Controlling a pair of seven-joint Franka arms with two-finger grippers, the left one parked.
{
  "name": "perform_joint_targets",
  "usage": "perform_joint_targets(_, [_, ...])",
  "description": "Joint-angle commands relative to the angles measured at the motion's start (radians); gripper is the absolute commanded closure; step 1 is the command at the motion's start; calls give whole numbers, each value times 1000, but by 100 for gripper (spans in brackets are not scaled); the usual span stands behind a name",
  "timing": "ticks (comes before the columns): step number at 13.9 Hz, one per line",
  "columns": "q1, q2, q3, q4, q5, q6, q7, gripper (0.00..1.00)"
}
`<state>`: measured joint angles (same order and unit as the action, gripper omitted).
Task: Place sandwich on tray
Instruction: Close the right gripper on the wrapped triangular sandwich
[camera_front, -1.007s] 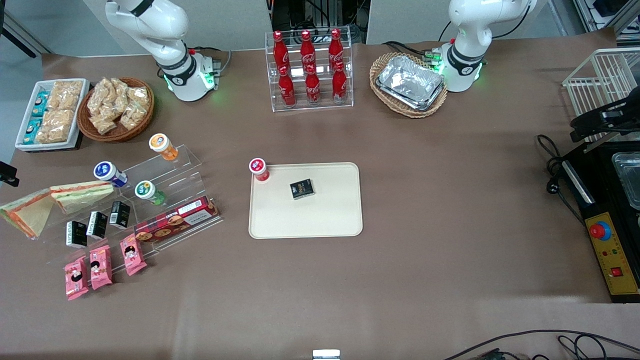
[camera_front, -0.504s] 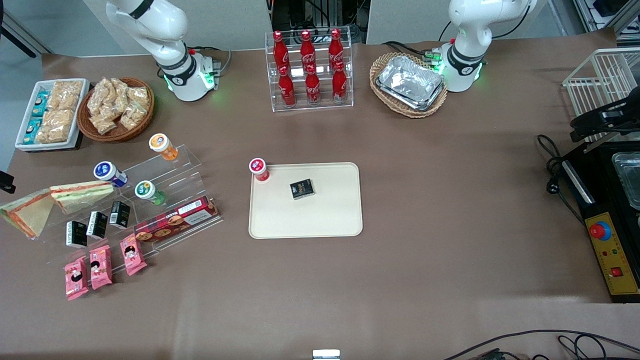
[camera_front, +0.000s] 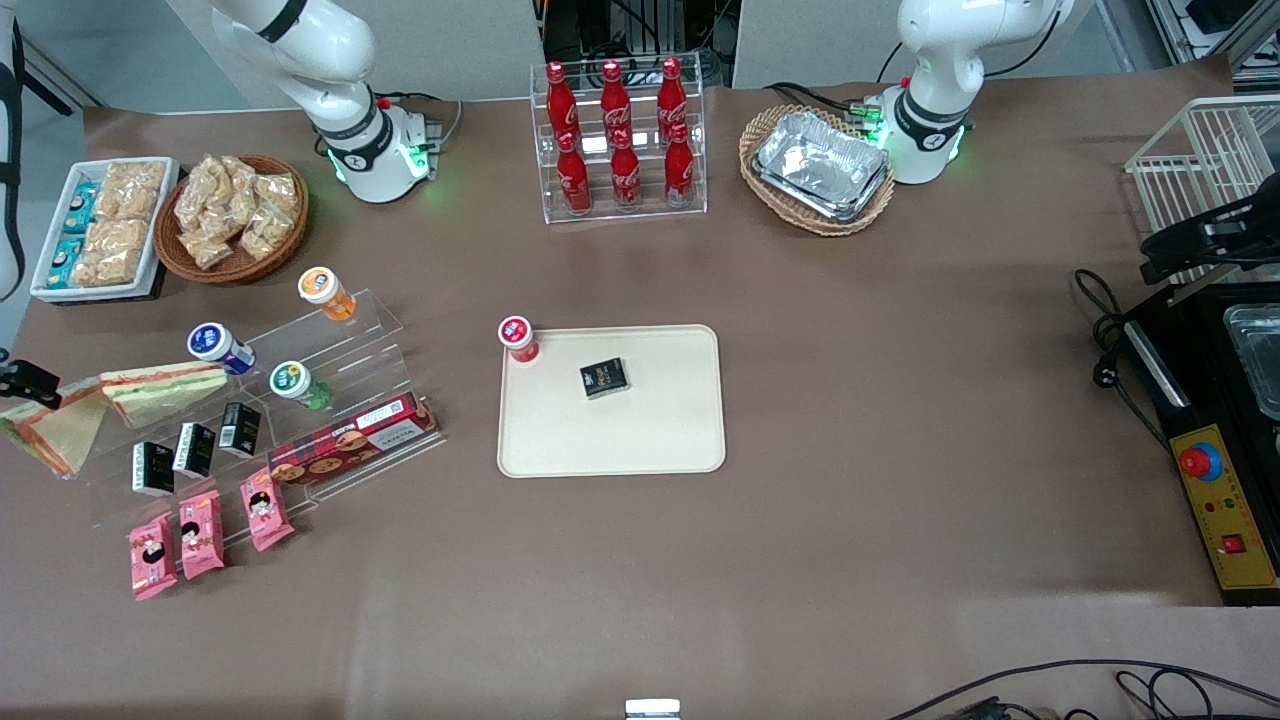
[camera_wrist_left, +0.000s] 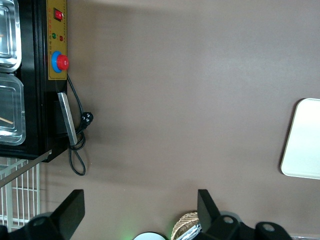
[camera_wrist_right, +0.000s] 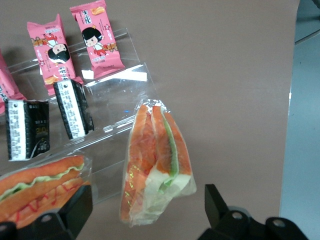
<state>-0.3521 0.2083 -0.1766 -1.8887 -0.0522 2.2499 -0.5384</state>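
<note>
The worktop (camera_front: 900, 420) is bare and brown. My gripper (camera_wrist_right: 145, 212) hangs over the sandwich (camera_wrist_right: 156, 165) at the working arm's end of the worktop, fingers (camera_wrist_right: 75, 207) spread wide, one on each side of the wedge, nothing held. Sandwich is clear-wrapped, orange-red filling with a thin green line, lying on the end of the clear acrylic riser (camera_front: 330, 400). Second wedge sandwich (camera_front: 165, 385) with a paler green side sits just beside it, on the riser. Black snack boxes (camera_wrist_right: 72, 107) and pink snack packs (camera_wrist_right: 97, 35) are near, on the riser steps. Cream tray (camera_front: 650, 440) is well apart, mid-worktop, carrying a small black box (camera_front: 604, 378) and a red-capped bottle (camera_front: 517, 337) at its corner.
</note>
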Motion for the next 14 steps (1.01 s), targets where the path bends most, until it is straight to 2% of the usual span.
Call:
perform_joint_targets(1, [-13, 8, 9, -20, 23, 51, -26, 0])
perform_joint_targets(7, [-27, 34, 11, -50, 23, 111, -28, 0])
perform_joint_targets(10, [-27, 40, 11, -50, 23, 111, -29, 15])
perform_joint_targets(14, [-25, 51, 11, -50, 55, 111, -29, 16])
